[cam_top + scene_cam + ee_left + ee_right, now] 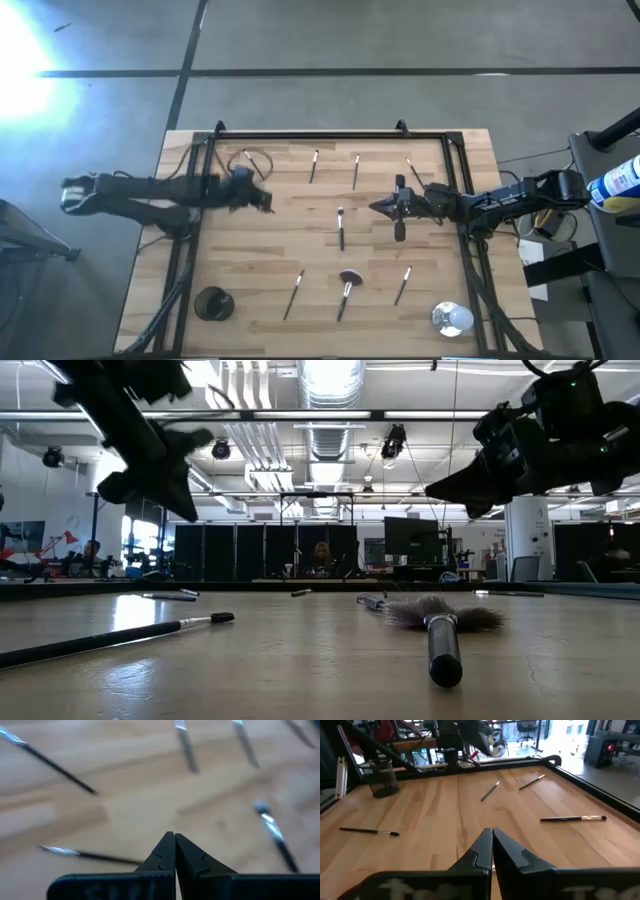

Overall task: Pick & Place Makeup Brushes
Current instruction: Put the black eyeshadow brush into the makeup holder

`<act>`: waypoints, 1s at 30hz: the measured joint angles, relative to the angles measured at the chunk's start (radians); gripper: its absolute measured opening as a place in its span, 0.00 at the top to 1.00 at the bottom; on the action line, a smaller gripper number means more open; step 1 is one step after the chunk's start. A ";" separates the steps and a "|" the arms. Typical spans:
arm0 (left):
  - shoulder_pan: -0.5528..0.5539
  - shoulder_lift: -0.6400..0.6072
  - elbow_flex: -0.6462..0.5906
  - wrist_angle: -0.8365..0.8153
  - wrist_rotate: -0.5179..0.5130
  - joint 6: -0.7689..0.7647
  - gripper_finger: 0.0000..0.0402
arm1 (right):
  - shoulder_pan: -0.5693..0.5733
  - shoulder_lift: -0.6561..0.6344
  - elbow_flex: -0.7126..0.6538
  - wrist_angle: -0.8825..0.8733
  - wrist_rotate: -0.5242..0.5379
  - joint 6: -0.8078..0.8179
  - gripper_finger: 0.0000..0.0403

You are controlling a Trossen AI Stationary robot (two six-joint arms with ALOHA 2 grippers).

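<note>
Wooden counter (260, 250) carries scattered makeup brushes (341, 228), none grasped. Left gripper (174, 851) and right gripper (492, 845) hover above with fingers clenched, empty, presumably pre-approach.

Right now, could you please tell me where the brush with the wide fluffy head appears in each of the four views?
High view: fluffy brush lies near the table's front edge, centre, between two thin brushes.
Low view: fluffy brush is right of centre, closest to the camera, handle pointing at it.
Left wrist view: not in it.
Right wrist view: not in it.
Shared landmark: the thin brush beside it, long and dark in the low view.
</note>
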 joint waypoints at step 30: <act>0.751 0.740 0.477 -0.190 0.100 0.152 0.74 | 0.001 -0.052 -0.010 0.004 -0.005 -0.011 0.98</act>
